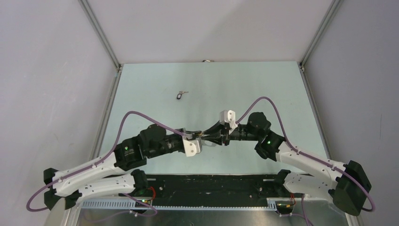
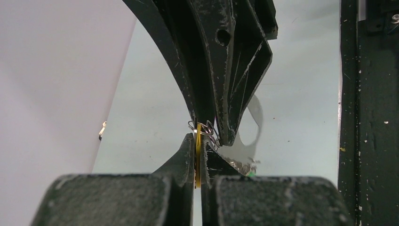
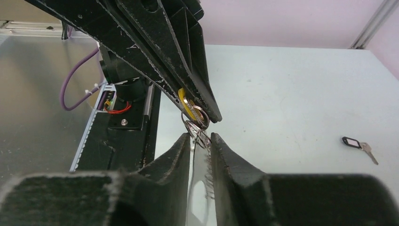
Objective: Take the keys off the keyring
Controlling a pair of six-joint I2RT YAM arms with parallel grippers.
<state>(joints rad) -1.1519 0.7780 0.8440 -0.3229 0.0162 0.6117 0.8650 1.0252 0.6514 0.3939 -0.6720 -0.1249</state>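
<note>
Above the bench (image 1: 263, 84), left gripper (image 2: 198, 141) clamped on a yellow key (image 2: 198, 157) meets right gripper (image 3: 201, 139) closing on the pale keyring (image 3: 198, 165).

L claw (image 1: 200, 136) & R claw (image 1: 209, 136) tip-to-tip, black-tag key (image 1: 181, 94) well beyond

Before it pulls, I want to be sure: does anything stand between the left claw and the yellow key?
Nothing visible. The left claw is shut on the yellow key; the right claw is closing on the keyring.

Left end effector (image 2: 198, 143) and right end effector (image 3: 201, 137) meet tip-to-tip, the left seemingly clamped, the right closing.
</note>
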